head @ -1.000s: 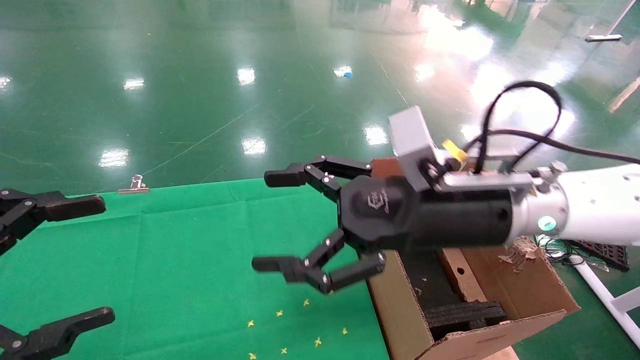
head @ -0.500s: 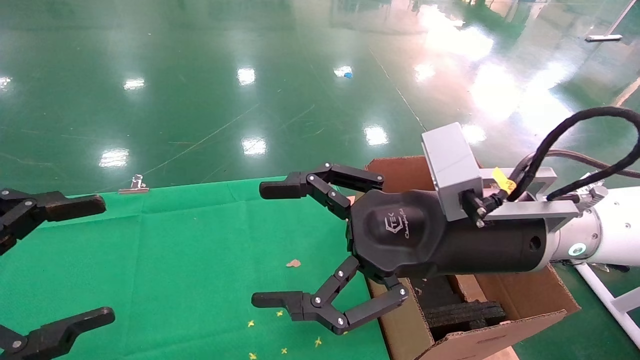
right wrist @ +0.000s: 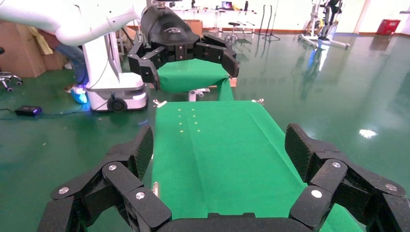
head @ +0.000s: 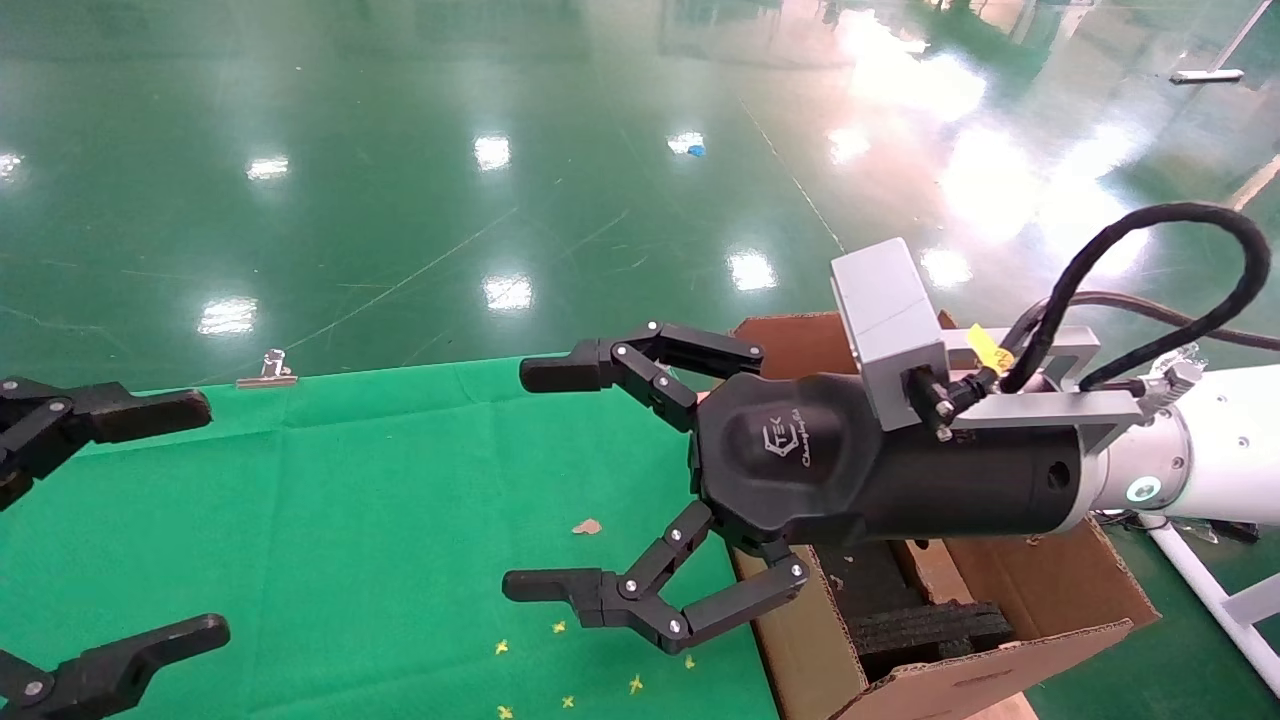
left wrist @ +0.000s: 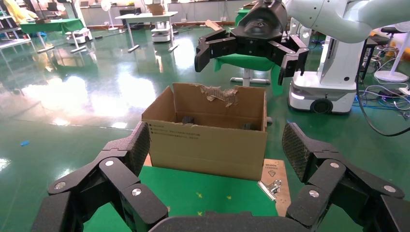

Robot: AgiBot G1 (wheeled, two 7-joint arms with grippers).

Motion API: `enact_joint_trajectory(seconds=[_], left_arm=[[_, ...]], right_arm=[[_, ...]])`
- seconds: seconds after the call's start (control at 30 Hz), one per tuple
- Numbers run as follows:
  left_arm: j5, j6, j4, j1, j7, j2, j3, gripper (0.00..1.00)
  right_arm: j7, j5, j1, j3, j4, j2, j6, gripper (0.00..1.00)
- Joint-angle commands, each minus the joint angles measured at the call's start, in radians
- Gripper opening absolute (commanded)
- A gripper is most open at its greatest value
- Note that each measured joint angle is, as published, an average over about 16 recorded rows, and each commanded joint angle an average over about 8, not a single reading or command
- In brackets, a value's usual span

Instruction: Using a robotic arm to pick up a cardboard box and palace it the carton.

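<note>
The large brown corrugated carton [head: 1000, 610] with upright flaps, one of them ragged and torn, stands on the end of the green-cloth-covered bench [head: 380, 500]. Black foam blocks [head: 930, 630] line the inside of the carton, and only a narrow tan strip [head: 935, 570] shows between them; whether that strip is the slim cardboard box cannot be told. The white tubular robotic arm [head: 1220, 450], the robot's right one, reaches across above the carton, and its black logo-marked right gripper [head: 545, 480] hangs past the carton's wall over the bench, jaws spread wide and holding nothing. A grey camera block [head: 885, 320] and a looping black cable [head: 1170, 280] sit on top of that arm above the carton. The left gripper [head: 150, 520] waits at the far side of the bench from the carton, its jaws also wide and empty. Small yellow marks [head: 600, 660] dot the cloth near the carton.
</note>
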Motion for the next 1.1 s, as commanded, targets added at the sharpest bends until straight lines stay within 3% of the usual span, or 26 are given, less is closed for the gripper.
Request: enact_joint_trajectory(seconds=[0.03, 1.1], left_arm=[[0.000, 0.000, 0.000, 0.000, 0.000, 0.000, 0.000, 1.00], [0.000, 0.000, 0.000, 0.000, 0.000, 0.000, 0.000, 1.00]], right_arm=[[0.001, -0.001, 0.002, -0.002, -0.002, 0.000, 0.000, 1.00], [0.003, -0.005, 0.010, -0.010, -0.008, -0.002, 0.002, 1.00]])
